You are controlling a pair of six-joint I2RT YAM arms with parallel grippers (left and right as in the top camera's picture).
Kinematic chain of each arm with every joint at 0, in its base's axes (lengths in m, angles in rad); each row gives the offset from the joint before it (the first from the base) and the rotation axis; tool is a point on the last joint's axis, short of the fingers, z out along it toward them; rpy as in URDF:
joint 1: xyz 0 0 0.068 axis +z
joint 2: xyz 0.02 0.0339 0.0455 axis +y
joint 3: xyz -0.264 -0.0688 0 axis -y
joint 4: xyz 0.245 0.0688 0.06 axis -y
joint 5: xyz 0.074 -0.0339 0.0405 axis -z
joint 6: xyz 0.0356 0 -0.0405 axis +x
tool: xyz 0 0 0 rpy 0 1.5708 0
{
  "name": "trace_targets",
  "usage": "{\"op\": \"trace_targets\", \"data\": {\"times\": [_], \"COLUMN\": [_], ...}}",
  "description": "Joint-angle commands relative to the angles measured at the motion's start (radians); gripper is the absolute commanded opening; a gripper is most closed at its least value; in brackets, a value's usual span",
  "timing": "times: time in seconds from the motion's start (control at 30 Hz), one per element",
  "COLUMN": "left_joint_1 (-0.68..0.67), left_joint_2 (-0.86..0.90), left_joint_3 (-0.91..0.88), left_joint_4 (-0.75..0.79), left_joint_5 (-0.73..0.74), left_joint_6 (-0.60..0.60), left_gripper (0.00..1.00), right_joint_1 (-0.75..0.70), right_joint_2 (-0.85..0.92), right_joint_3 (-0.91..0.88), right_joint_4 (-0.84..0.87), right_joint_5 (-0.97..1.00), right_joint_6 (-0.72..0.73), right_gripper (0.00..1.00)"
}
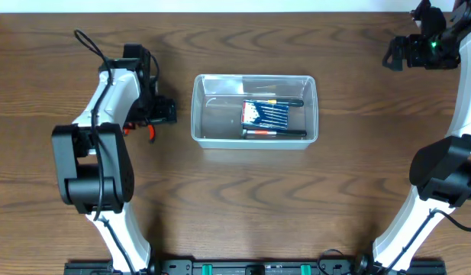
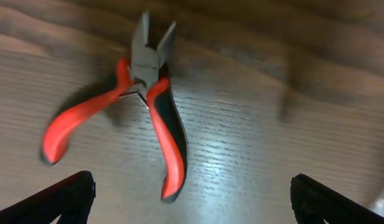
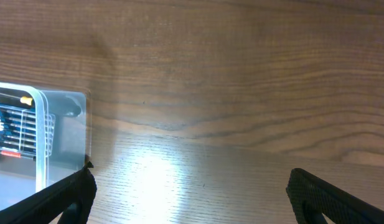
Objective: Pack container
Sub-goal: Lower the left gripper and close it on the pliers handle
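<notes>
The clear plastic container (image 1: 254, 111) sits mid-table and holds a blue-and-white packet (image 1: 264, 114) and dark pens or markers. Its corner also shows in the right wrist view (image 3: 42, 124). Red-handled pliers (image 2: 142, 112) lie on the wood left of the container, handles spread, and show as a red spot under the left arm in the overhead view (image 1: 152, 131). My left gripper (image 2: 192, 199) is open just above the pliers, holding nothing. My right gripper (image 3: 192, 193) is open and empty over bare wood at the far right rear (image 1: 399, 53).
The wooden table (image 1: 243, 198) spreads around the container. Both arm bases stand at the front edge. The left arm's black wrist (image 1: 155, 107) hangs close to the container's left wall.
</notes>
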Motion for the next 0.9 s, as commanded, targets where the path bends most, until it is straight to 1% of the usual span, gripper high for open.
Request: {"op": "trace_targets", "data": {"times": [0.0, 0.4, 0.77, 0.87], "left_joint_1": [0.002, 0.002, 0.002, 0.002], "left_joint_2": [0.026, 0.061, 0.12, 0.12], "left_joint_3": [-0.01, -0.01, -0.01, -0.01], "left_joint_4": [0.005, 0.053, 0.045, 0.044], "left_joint_5": [-0.009, -0.01, -0.009, -0.009], "left_joint_6": [0.013, 0.011, -0.006, -0.005], "left_gripper": [0.98, 0.98, 0.98, 1.0], "right_joint_1": [0.008, 0.008, 0.008, 0.008], "right_joint_2": [0.003, 0.003, 0.003, 0.003], "right_joint_3": [-0.001, -0.001, -0.001, -0.001], "right_joint_4": [-0.002, -0.003, -0.004, -0.004], "right_joint_5": [-0.004, -0.004, -0.004, -0.004], "right_joint_6": [0.013, 0.013, 0.013, 0.013], "right_gripper": [0.99, 0.99, 0.99, 0.99]}}
